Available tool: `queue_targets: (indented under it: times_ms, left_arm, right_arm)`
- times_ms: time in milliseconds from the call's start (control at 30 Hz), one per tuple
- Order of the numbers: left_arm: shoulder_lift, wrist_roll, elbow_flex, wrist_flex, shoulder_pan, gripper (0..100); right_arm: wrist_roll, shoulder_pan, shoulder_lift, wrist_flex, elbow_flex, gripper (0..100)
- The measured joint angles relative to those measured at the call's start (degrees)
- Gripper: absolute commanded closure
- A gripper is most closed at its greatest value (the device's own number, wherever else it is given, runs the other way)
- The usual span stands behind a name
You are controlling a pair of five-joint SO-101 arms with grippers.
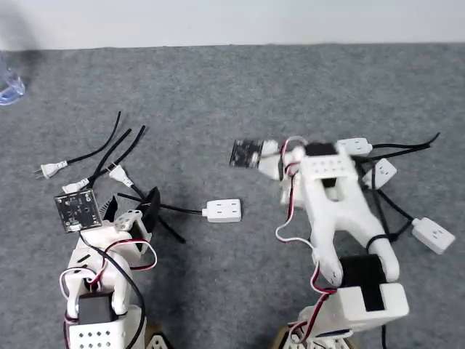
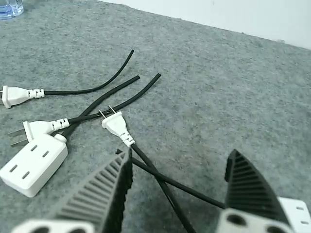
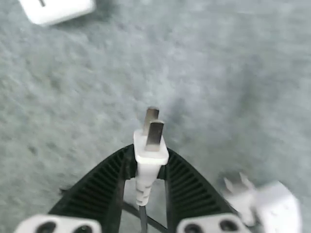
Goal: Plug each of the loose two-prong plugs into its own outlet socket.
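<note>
the right fingers point(image 3: 104, 187) are closed on a white two-prong plug point(image 3: 151, 148). they pinch its moulded body from both sides, the prongs stick out past the tips, and its thin cord trails back between them. i judge this plug light and rigid, with smooth plastic that could slip or twist under a weak pinch. the flat sides of the body look like the right place to hold it, leaving the prongs free, and the limp cord should add only a little drag. beyond the prongs is bare grey table point(image 3: 218, 73), with an outlet block point(image 3: 56, 8) at the upper left of the right wrist view, well apart from the plug. the left fingers point(image 2: 109, 189) are spread wide and hold nothing. a black cord point(image 2: 160, 182) passes between them, though i cannot tell if it touches, and it runs up to a loose plug point(image 2: 116, 125) just ahead of the tips. another plug point(image 2: 41, 127) lies just beside a white outlet point(image 2: 30, 165) at the lower left of the left wrist view. in the high view a middle outlet point(image 1: 224, 210) sits at the frame's centre, between the arms, slots up.
</note>
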State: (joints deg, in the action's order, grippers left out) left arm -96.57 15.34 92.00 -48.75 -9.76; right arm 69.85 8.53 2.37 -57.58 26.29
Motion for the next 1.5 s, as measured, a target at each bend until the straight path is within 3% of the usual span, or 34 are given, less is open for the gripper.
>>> queue_targets:
  times_ms: [133,300,400,533,700,767,900,1167,1267,1367,1500]
  left_arm:
    - [0.0,-0.2,0.0,0.0,0.0,71]
    - [0.0,-0.2,0.0,0.0,0.0,71]
    - [0.0,-0.2,0.0,0.0,0.0,71]
    - [0.0,-1.0,0.0,0.0,0.0,71]
    - [0.0,-2.2,0.9,0.0,0.0,71]
    - [0.0,-2.2,0.9,0.0,0.0,71]
    - [0.0,-2.2,0.9,0.0,0.0,71]
    - [0.0,-2.2,0.9,0.0,0.0,71]
    - [0.0,-2.2,0.9,0.0,0.0,71]
    - [0.0,-2.2,0.9,0.0,0.0,71]
    - [0.0,-2.2,0.9,0.0,0.0,71]
  right_arm:
    - [-1.5,1.6,0.0,1.5,6.7,90.4]
    - [-14.2,2.4,-0.8,-0.5,7.8,70.2]
    - [-22.4,2.5,-0.9,-4.0,7.8,74.0]
    - [-37.3,2.5,-0.9,-10.0,6.8,90.3]
    - [-62.6,1.2,-0.9,-20.6,-1.8,91.3]
    - [-67.5,1.0,-0.9,-25.6,-4.5,91.3]
    - [-67.1,4.4,1.1,-30.9,-5.6,91.3]
    - [-66.4,4.5,3.9,-29.9,-10.6,91.0]
    - [-66.0,6.2,3.9,-29.9,-11.2,85.2]
    - [-62.9,9.4,4.9,-29.0,-11.1,81.2]
    - [-58.4,10.5,7.6,-25.8,-11.1,86.1]
